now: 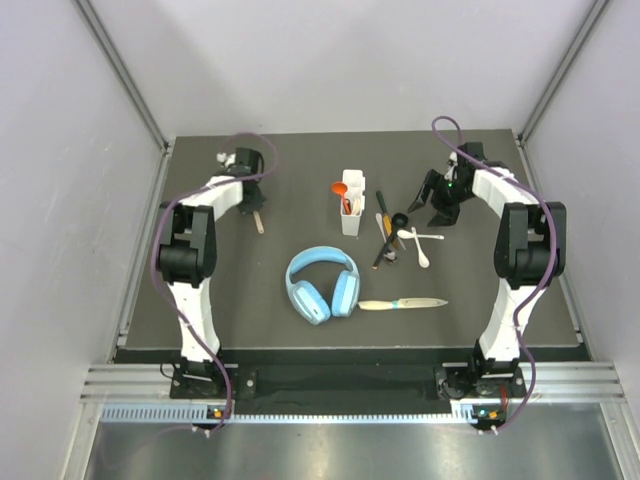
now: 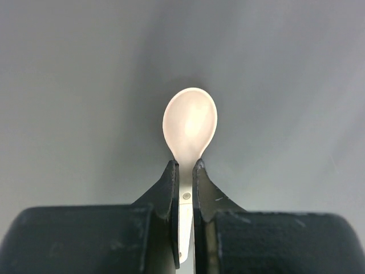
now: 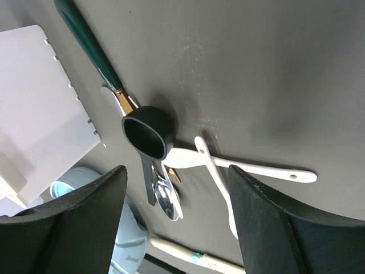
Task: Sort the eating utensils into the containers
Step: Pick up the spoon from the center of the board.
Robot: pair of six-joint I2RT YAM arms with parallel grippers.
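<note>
A dark table (image 1: 250,320) stands between pale grey walls (image 1: 60,150), with a white caddy (image 1: 352,212) at its middle and blue headphones (image 1: 322,283) nearer the arms. The left gripper (image 2: 183,171) pinches a white spoon (image 2: 190,123) by its handle, well left of the caddy. The right gripper (image 3: 177,177) hangs spread wide over the loose utensils (image 3: 145,137) just right of the caddy.

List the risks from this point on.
The left gripper pinches the white spoon only by its thin handle; it could swivel or slip in transit. The right gripper hangs open over crossed utensils, black scoop among them; closing may snag two at once.
</note>
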